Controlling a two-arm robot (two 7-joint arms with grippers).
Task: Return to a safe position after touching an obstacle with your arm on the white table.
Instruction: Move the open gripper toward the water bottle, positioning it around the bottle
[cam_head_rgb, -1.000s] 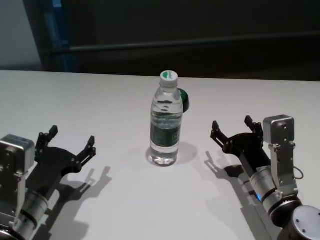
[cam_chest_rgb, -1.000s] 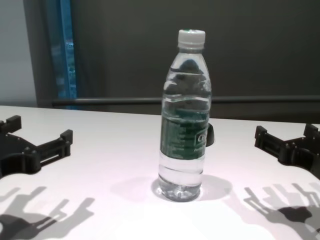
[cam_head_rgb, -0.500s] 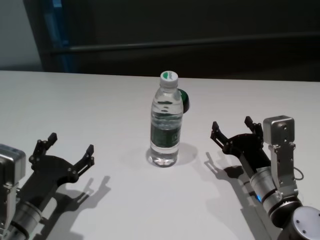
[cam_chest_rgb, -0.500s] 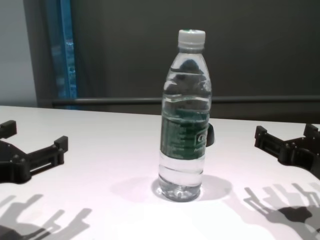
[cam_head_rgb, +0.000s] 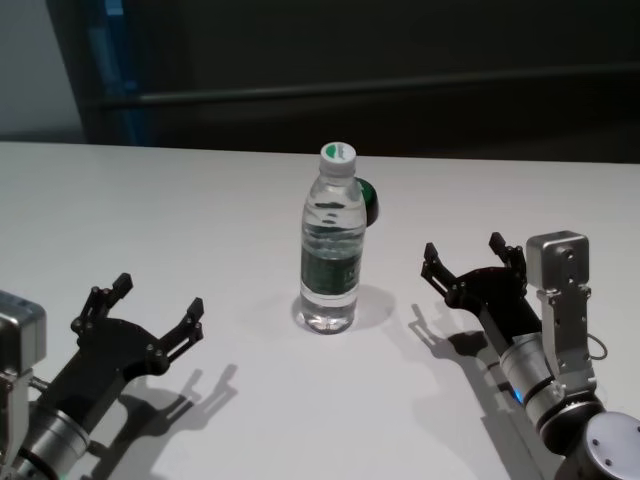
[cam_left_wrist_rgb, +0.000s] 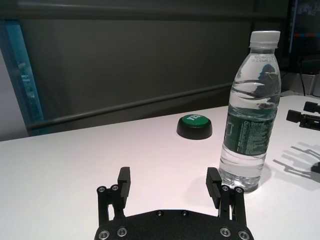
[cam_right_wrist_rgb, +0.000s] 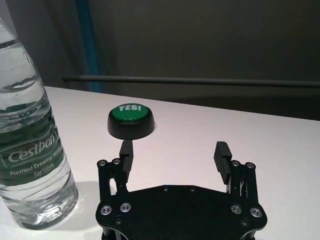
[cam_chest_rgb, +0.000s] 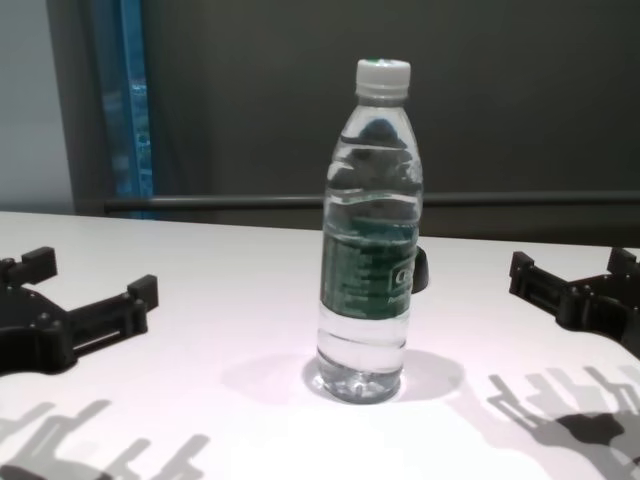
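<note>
- The left end effector (cam_head_rgb: 145, 318) is at the lower left of the head view, just above the white tabletop (cam_head_rgb: 200, 210). Its two fingers are spread apart and hold nothing.
- The water bottle (cam_head_rgb: 332, 243) stands upright in the middle, well apart from both end effectors.
- A green button (cam_head_rgb: 368, 202) sits just behind the bottle.
- The right end effector (cam_head_rgb: 472, 258) is at the right of the frame. Its fingers are spread apart and empty too.

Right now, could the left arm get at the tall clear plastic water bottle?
Probably yes: the left gripper is open and empty, apart from the tall clear plastic water bottle, with only bare white table between them.
</note>
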